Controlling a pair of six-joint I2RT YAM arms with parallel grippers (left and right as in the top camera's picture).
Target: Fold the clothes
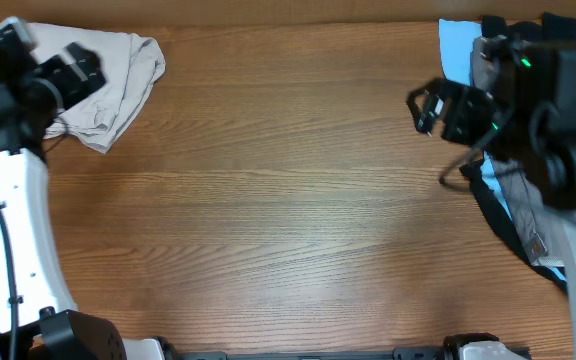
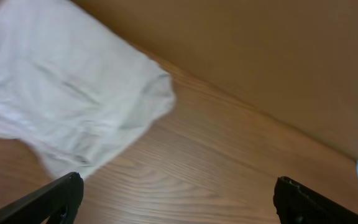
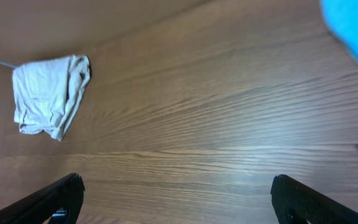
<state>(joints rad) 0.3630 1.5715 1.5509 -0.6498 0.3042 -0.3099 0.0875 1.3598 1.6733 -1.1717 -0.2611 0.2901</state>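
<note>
**Shorts bundled at upper left, both grippers empty**

Nearest the arm bases, the wooden table [image 1: 288,230] runs bare across the lower and middle frame; nothing blocks either arm there.

Left gripper [image 2: 182,202]: jaws spread wide, nothing between them, only wood grain showing in the gap. In the left wrist view the beige shorts [image 2: 73,93] lie just beyond the fingers, apart from them. No contact visible.

Right gripper [image 3: 176,199]: jaws likewise wide apart and empty, hanging above bare table at the right of the overhead frame.

Farther back, the shorts sit in the upper left of the overhead frame as a compact, layered bundle, one corner under the left arm. Judgement: the placement reads as a finished fold set aside in a corner, keeping the centre free. The edges look uneven, so the fold is rough.

Upper right: a light blue garment [image 1: 456,50] and a black garment [image 1: 498,215] lie under and beside the right arm, well apart from the shorts. They crowd the right arm's side only.
</note>
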